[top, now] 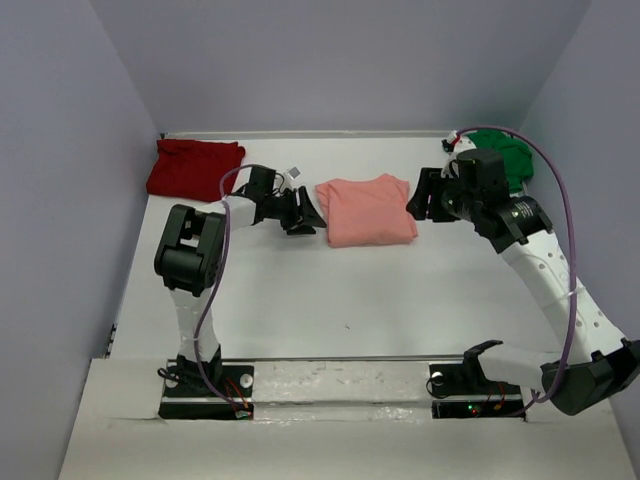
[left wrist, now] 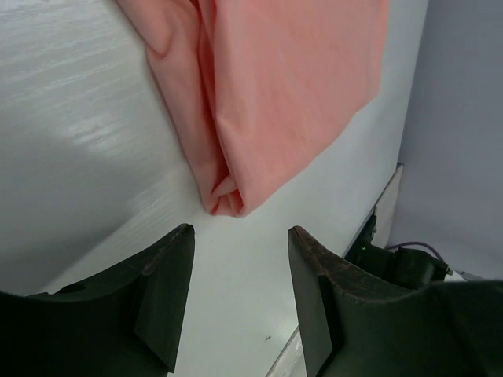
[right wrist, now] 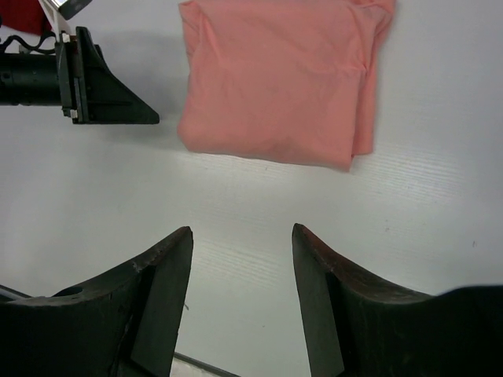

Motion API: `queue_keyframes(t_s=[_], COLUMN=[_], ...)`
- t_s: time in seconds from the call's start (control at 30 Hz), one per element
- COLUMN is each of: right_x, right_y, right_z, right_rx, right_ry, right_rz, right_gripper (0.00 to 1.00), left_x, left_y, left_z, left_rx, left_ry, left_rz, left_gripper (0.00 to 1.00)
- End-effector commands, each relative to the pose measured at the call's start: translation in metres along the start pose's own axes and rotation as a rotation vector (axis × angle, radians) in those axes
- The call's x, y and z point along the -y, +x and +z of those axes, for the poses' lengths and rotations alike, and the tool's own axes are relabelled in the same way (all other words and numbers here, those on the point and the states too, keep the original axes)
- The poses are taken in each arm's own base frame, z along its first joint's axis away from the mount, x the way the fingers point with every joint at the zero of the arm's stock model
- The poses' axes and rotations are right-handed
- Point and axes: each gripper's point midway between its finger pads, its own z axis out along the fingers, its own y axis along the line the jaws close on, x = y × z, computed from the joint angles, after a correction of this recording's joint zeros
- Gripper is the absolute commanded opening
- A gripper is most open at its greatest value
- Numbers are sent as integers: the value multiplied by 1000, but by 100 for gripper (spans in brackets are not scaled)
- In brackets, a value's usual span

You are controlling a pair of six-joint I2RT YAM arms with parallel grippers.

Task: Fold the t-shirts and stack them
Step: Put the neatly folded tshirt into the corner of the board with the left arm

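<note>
A salmon-pink short-sleeved cotton t-shirt (top: pixel 367 210) lies folded into a compact, roughly square packet on the white table (top: pixel 350 290). It sits in the far half of the surface, about midway between the left and right edges. Its layers are doubled over along one side, and a small bunched corner shows in the left wrist view (left wrist: pixel 224 192). The left gripper (top: pixel 305 212) sits just beside the packet's left edge, pointing at it. From its own camera the two dark fingers (left wrist: pixel 169 275) stand spread apart with only bare table between them, and the pink cloth (left wrist: pixel 291 94) lies a little beyond their tips, not touched. The right gripper (top: pixel 418 200) faces the packet from its right edge. Its fingers (right wrist: pixel 165 283) are likewise spread with nothing between them, and the folded shirt (right wrist: pixel 279 78) lies ahead of them across a strip of table. In that same view the left gripper's black wedge-shaped tip (right wrist: pixel 110 98) lies close to the packet's side with a narrow gap between. A dark red cloth t-shirt (top: pixel 192 167) lies folded into a flat rectangle in the far left corner of the surface, well apart from the pink one. A bright green cloth t-shirt (top: pixel 500 155) lies rumpled in the far right corner, partly hidden behind the right arm's wrist. A purple cable (top: pixel 565 230) loops along the right arm from the wrist down towards its base at the near edge.
</note>
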Motion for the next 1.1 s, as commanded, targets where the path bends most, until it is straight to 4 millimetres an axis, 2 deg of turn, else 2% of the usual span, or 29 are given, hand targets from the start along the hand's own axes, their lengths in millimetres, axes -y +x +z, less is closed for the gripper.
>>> queue_keyframes(t_s=[0.0,0.2,0.23,0.27,0.5,0.67,0.87,1.07], right_x=[-11,-13,-14,-15,-13,-10,-13,-18], right_y=[-14,-24,-26,-27,-26,-29,-40,-43], right_z=[-16,-29,-30,-31,-25,-28,-34,-26], right_rx=[71,115,118,122,111,128,157,152], right_ry=[-51,-58,-59,-63,-59,-40,-45,-66], right_rz=[-9,-26,-27,-33,-48,-54,-58,-42], right_gripper=[59,59,59,59,59,59,59,59], left_x=[23,12,6,0,-11,-15,-33,-34], left_y=[-5,-11,-10,-17,-29,-41,-37,-27], left_z=[4,17,19,23,37,43,47,58], left_rx=[-11,-30,-39,-25,-55,-45,-56,-80], left_ry=[160,145,117,89,99,102,-6,-102], left_rz=[8,-42,-57,-57,-78,-103,-150,-129], left_gripper=[63,71,72,74,82,82,82,81])
